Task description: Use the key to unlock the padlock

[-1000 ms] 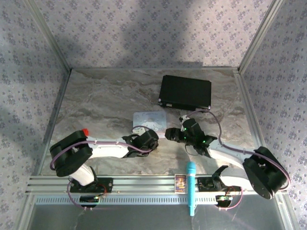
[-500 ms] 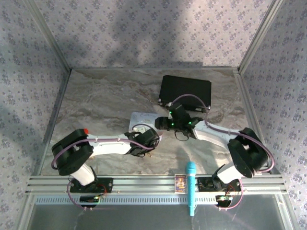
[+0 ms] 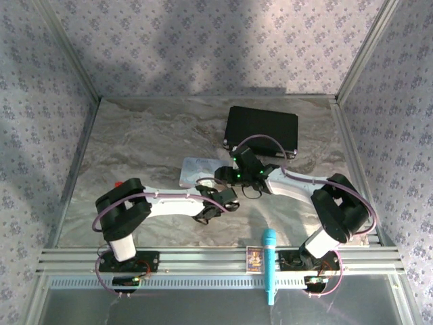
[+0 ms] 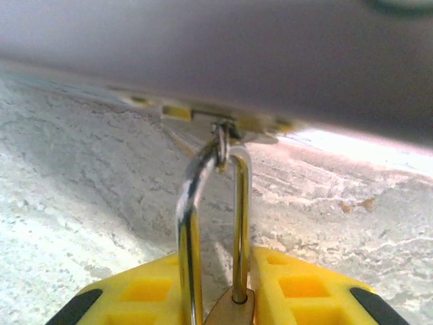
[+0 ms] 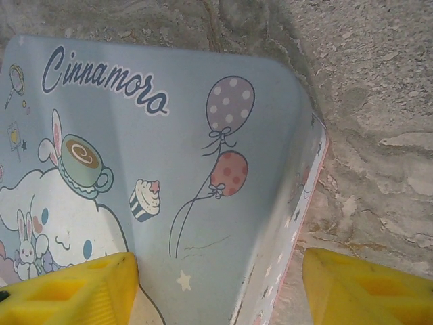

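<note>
The top camera looks steeply down from above the near edge over the whole counter (image 3: 135, 142). The left wrist camera sits low, close to the padlock (image 4: 238, 230). The right wrist camera looks closely down on the tin (image 5: 169, 135), also in the top view.

The tin (image 3: 197, 169) lies mid-tabletop (image 3: 135, 142). Behind it to the right sits a case (image 3: 262, 130). The right end effector (image 5: 220, 284) straddles the tin's right edge. Just in front-right of the tin, the padlock (image 4: 241, 223) sits between the left end effector's (image 4: 216, 291) fingers. A microphone (image 3: 269, 265) lies well in front.
</note>
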Available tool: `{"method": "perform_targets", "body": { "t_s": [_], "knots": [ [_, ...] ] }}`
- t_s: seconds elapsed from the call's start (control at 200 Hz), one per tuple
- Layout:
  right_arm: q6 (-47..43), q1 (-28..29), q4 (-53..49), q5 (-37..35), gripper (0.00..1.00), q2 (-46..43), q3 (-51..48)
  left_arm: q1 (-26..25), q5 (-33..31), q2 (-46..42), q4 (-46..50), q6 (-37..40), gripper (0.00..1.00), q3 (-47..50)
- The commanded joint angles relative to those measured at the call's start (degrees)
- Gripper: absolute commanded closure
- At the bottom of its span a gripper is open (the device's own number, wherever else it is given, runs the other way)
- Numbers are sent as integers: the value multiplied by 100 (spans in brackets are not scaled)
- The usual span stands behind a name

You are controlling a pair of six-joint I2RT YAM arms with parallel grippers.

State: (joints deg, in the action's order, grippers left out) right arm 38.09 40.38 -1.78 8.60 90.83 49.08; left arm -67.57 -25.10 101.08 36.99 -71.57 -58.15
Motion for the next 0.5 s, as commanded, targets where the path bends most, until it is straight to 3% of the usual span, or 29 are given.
{"method": "perform_targets", "body": {
  "t_s": [0.0,0.35,0.495],
  "knots": [
    [79,-57,-544,-137,34,443,-128,-213,-328,163,879,55,76,-247],
    [226,-171,-333,72,34,537,-241,-674,-901,923,2158,20,75,-1330],
    [260,-175,-322,124,34,535,-254,-622,-794,934,2005,101,67,-1190]
  ]
}}
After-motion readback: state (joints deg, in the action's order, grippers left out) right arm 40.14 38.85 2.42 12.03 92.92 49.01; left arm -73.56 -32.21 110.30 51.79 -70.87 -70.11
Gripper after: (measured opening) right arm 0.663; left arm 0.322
